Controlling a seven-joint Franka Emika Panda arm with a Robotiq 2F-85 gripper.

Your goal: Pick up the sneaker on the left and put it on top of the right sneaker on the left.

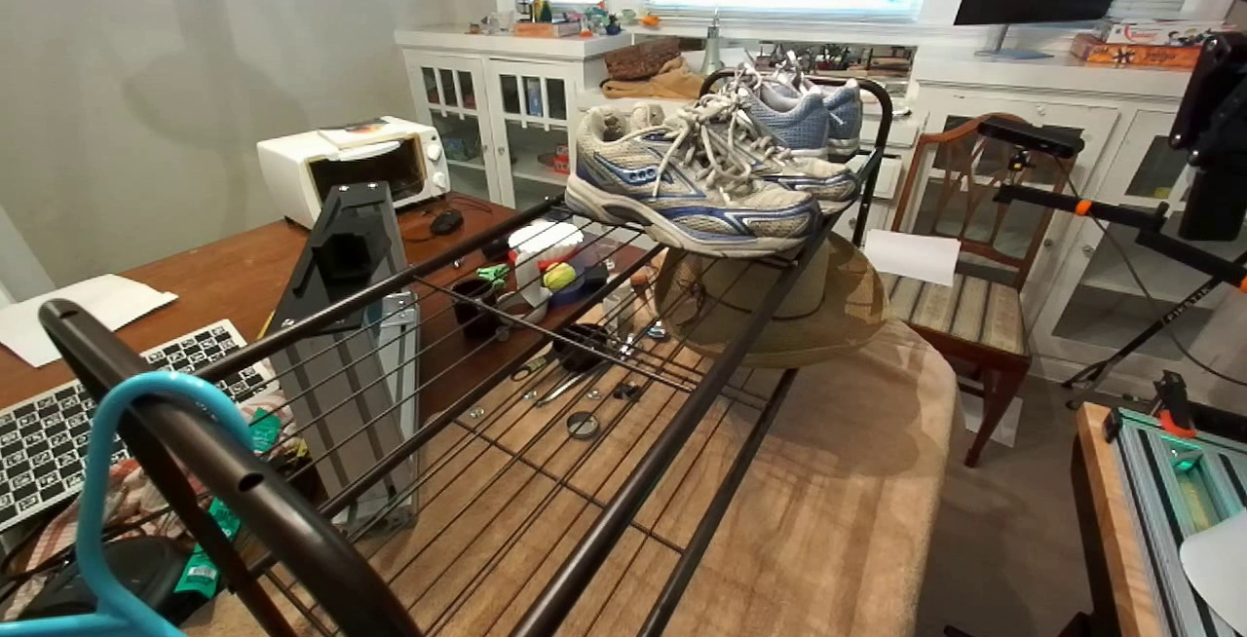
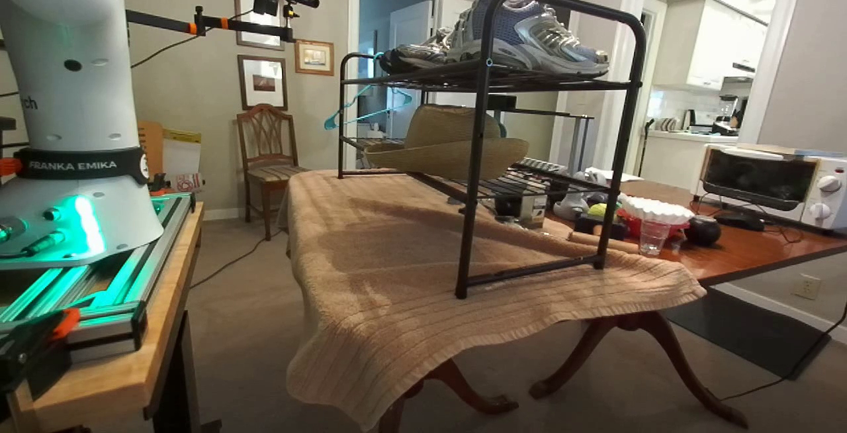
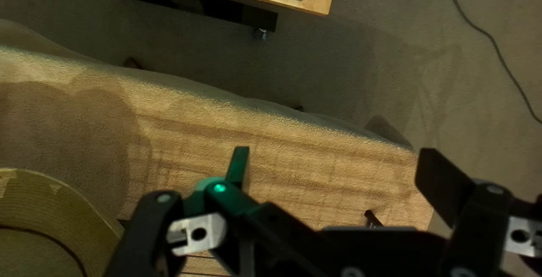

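Observation:
Two worn beige-and-blue sneakers lie on the top shelf of a dark metal rack (image 1: 283,525). The nearer beige sneaker (image 1: 672,184) partly hides the farther beige sneaker (image 1: 813,177). Behind them stands a pair of blue-grey sneakers (image 1: 791,121). In an exterior view a blue-grey sneaker (image 2: 552,39) sits at the near end of the rack, with part of a sneaker (image 2: 420,55) beyond it. My gripper (image 3: 334,156) is open and empty in the wrist view, above the towel's edge. No sneaker shows there. A dark shape (image 1: 1213,140) at an exterior view's right edge may be the gripper; I cannot tell.
A straw hat (image 1: 779,311) rests on the rack's lower shelf, also in the wrist view (image 3: 46,226). A towel (image 2: 370,254) covers the table under the rack. A blue hanger (image 1: 93,510) hooks one end. Clutter and a toaster oven (image 2: 748,181) stand beside it.

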